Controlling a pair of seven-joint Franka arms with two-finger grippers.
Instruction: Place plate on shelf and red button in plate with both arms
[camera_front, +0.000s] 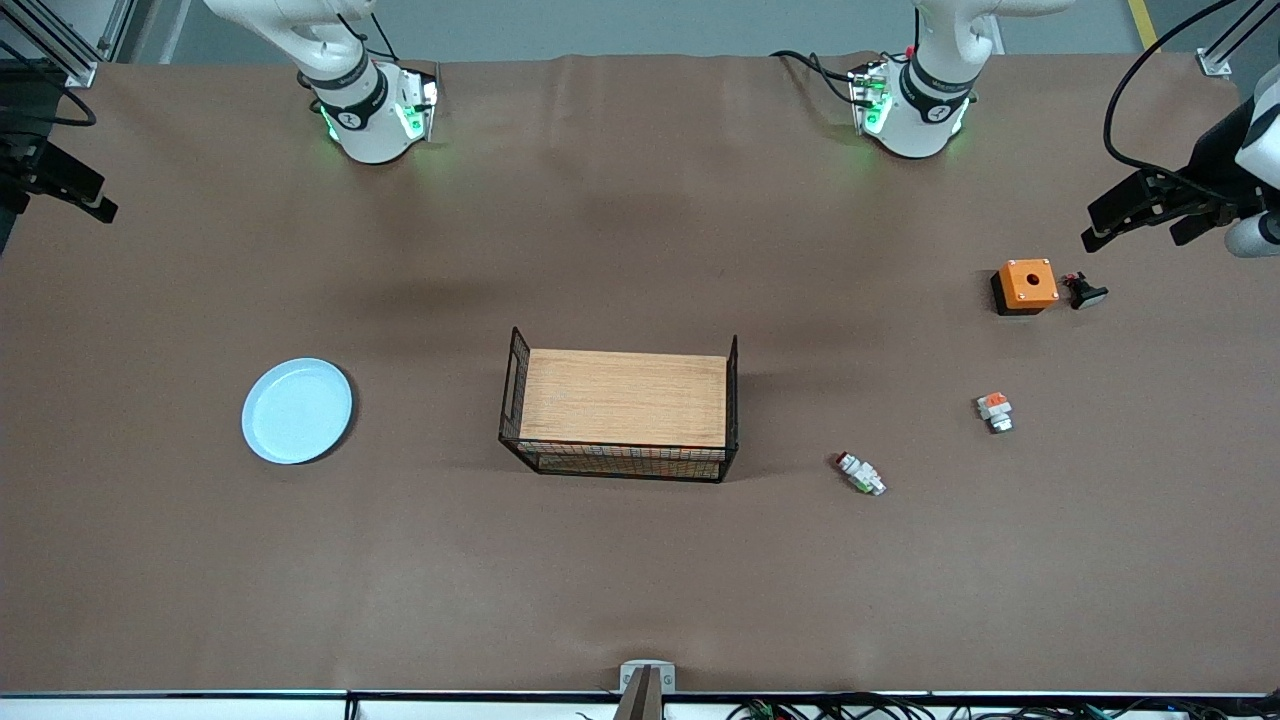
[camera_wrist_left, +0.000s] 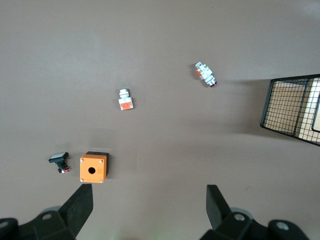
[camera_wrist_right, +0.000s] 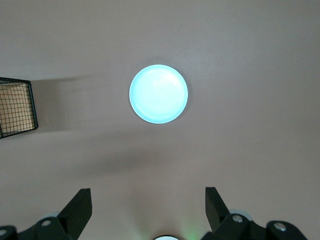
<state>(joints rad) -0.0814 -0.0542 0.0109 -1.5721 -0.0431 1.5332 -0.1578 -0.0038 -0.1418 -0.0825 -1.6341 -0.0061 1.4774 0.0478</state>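
Note:
The pale blue plate (camera_front: 297, 410) lies flat on the table toward the right arm's end; it also shows in the right wrist view (camera_wrist_right: 158, 93). The red button (camera_front: 861, 473), a tiny white-grey part with a red end, lies between the basket and the orange box; it also shows in the left wrist view (camera_wrist_left: 205, 74). My left gripper (camera_wrist_left: 150, 205) is open and empty, high over bare table beside the orange box. My right gripper (camera_wrist_right: 148, 207) is open and empty, high over bare table beside the plate. Both grippers show in the front view.
A wire basket (camera_front: 620, 462) with a wooden floor stands mid-table. An orange box with a hole (camera_front: 1026, 285), a small black switch (camera_front: 1085, 292) and a stubby white part with an orange-red top (camera_front: 995, 411) lie toward the left arm's end. Dark rigs stand at both table ends.

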